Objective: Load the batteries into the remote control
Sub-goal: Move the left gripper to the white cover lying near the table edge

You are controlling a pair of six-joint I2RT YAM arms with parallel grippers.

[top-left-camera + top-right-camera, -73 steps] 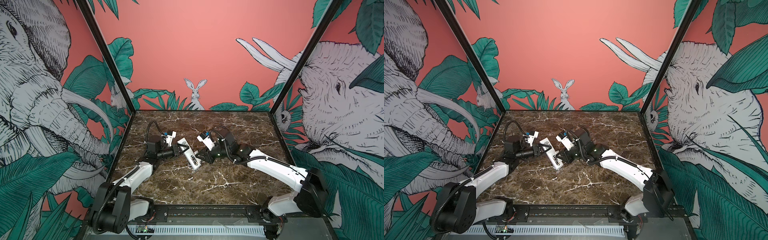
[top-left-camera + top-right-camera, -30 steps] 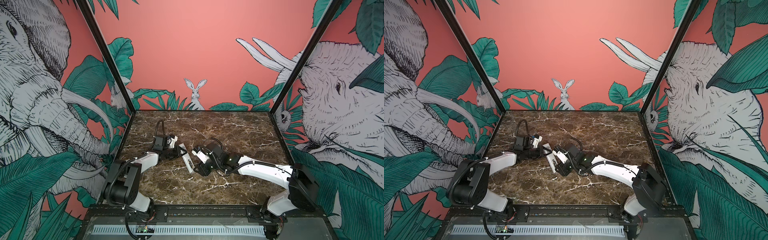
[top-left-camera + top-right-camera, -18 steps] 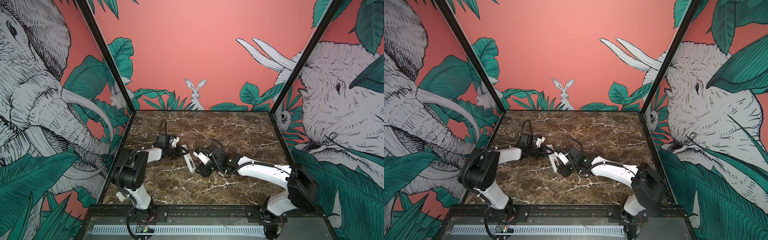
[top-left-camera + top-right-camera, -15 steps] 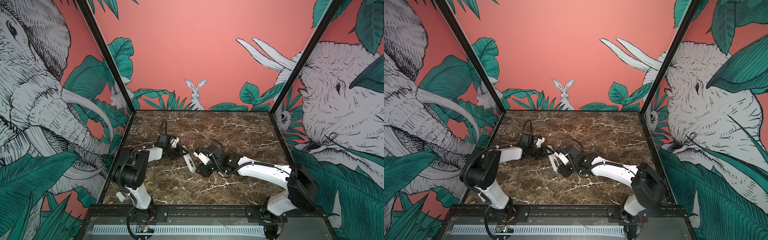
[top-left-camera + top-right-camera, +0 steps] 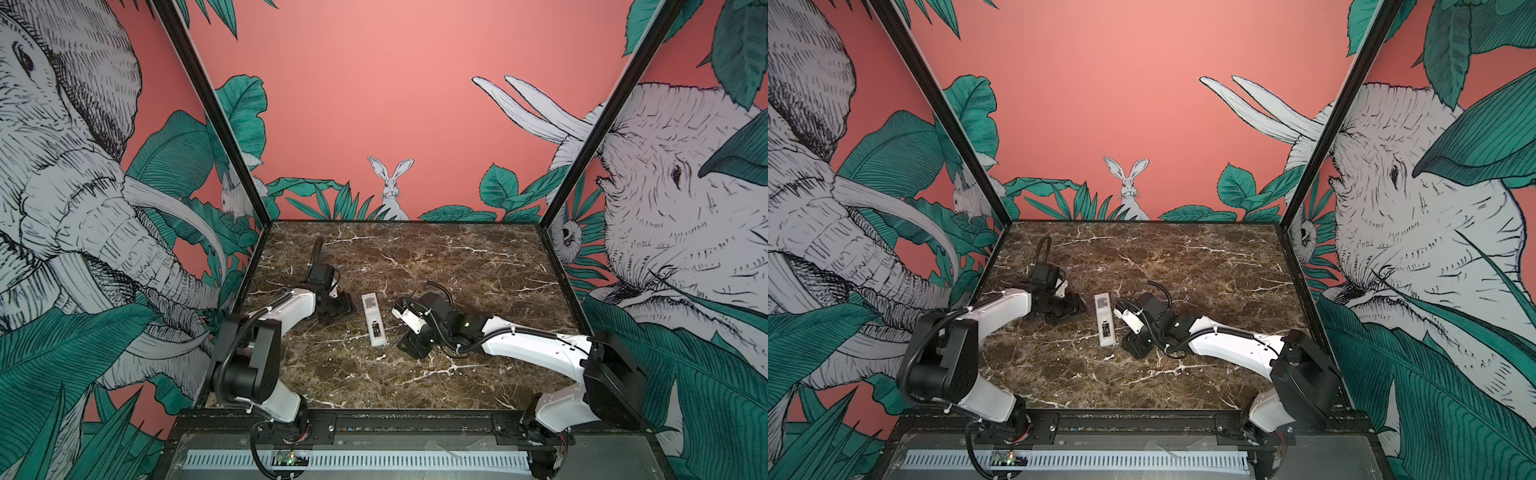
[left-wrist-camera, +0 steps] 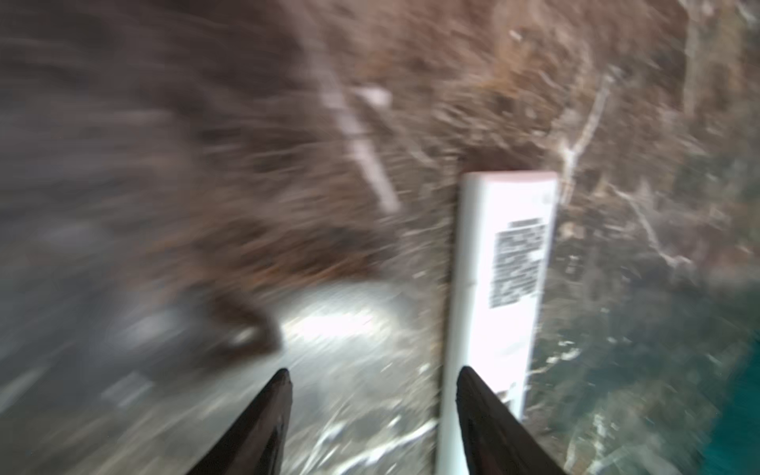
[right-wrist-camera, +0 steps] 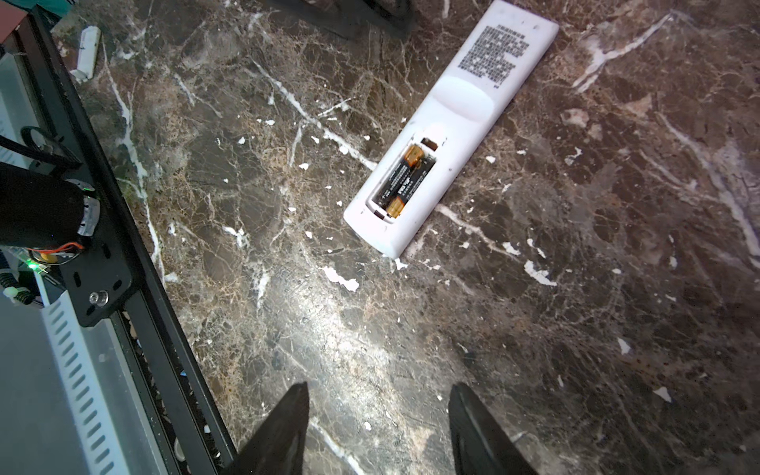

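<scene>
The white remote control lies back-up on the marble table, label toward the far end. Its compartment is uncovered, and the batteries sit in it side by side, dark with orange ends. My left gripper is low, just left of the remote's far half. In the blurred left wrist view this gripper is open and holds nothing; the remote runs alongside one finger. My right gripper is open and empty over bare marble, right of the remote's near end.
A small white piece lies on the marble close to the black front rail. Printed walls close in the left, right and back. Both arms lie low across the table on either side of the remote.
The left gripper has gone from shut to open and drawn slightly left, away from the remote. The remote has turned slightly, its near end shifting left. The right gripper has barely shifted.
</scene>
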